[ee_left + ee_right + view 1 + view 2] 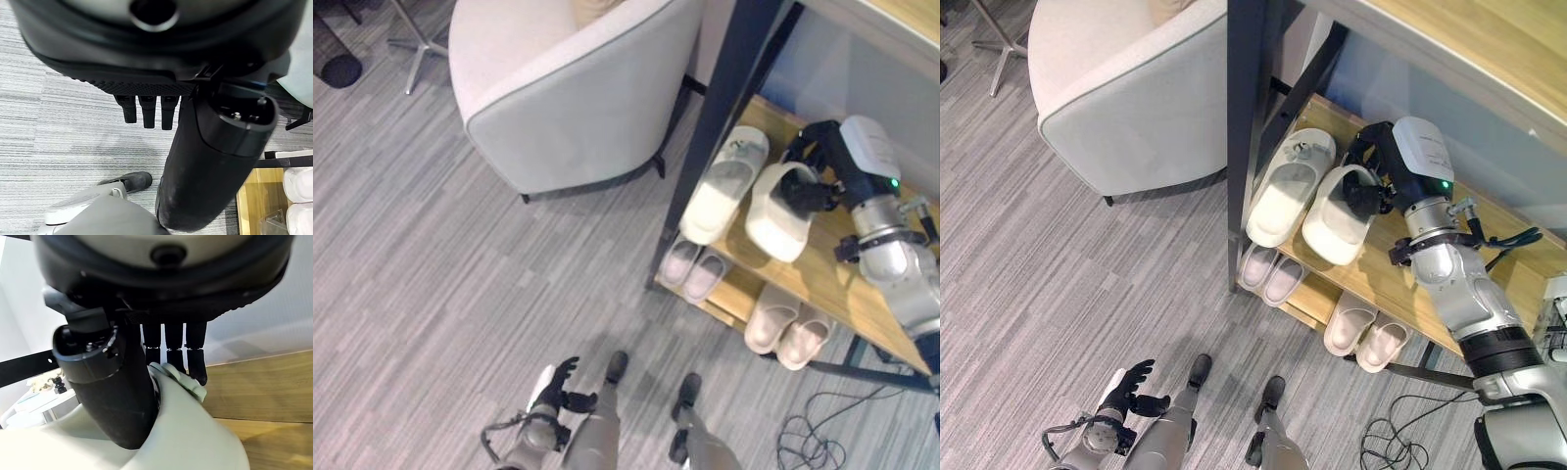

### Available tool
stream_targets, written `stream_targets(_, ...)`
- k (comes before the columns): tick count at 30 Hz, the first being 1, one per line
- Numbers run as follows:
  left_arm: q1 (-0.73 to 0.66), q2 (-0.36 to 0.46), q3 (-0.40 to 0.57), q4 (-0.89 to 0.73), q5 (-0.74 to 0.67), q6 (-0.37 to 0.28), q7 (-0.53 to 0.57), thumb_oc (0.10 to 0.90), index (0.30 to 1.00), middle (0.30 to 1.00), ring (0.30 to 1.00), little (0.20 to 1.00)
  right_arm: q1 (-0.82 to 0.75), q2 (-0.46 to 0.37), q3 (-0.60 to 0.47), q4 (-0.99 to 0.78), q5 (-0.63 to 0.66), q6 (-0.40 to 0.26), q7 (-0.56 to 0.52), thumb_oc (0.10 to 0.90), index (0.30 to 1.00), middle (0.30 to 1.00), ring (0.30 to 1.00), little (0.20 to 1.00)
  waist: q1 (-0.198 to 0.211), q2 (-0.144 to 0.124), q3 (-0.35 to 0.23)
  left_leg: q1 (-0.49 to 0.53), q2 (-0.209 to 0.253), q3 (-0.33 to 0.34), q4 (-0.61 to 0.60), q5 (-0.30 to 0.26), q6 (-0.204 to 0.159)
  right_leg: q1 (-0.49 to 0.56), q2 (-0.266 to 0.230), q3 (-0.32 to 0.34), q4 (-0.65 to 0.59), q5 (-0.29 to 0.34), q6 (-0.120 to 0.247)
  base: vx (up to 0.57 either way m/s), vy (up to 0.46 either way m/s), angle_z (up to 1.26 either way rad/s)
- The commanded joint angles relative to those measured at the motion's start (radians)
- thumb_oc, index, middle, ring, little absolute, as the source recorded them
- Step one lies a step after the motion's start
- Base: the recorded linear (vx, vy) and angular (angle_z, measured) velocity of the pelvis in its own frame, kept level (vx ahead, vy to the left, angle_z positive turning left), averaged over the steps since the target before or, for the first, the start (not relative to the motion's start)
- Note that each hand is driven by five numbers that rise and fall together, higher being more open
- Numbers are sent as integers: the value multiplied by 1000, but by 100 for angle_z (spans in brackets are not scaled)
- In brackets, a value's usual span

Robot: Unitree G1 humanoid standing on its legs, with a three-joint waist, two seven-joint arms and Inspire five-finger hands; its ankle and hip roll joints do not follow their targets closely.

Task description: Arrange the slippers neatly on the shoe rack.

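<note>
On the rack shelf (1400, 284), right hand (1366, 191) clamped on cream slipper (1337, 225), apparently decorated, left hand (1128, 390) relaxed.

Left hand (146, 93) seen over grey carpet (58, 142), fingers (149, 112) held straight, pale slippers (298, 183) on wooden shelf (254, 205) at four o'clock

Two slippers (724, 186) (781, 213) lie side by side on the shoe rack's upper shelf (847, 284). Two pairs (693, 270) (788, 333) sit on the shelf below. An armchair (568, 88) stands left of the rack.
</note>
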Motion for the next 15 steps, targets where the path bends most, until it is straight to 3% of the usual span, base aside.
stream_targets(1,-3,-13,-28,34,-15,-32,6,800,900,900,900,900,-121,-58,-57,-12,58,-51,-78,800,900,900,900,900,1,9,-52,28,-10,-21,-5,-77,-26,125,-23,2,-1,-115,79,0,0,0)
stream_targets(13,14,-15,-2,20,-51,-25,-20,800,900,900,900,900,-40,-64,-74,-51,118,-62,-5,800,900,900,900,900,-15,3,-66,57,0,-13,-5,-86,-26,142,-19,9,-1,-122,73,0,0,0)
stream_targets(15,21,-21,10,34,-70,-16,-39,800,900,900,900,900,12,-31,-106,-59,232,-74,35,800,900,900,900,900,-25,0,-74,70,4,-4,-5,-92,-24,149,-16,16,-1,-125,70,0,0,0)
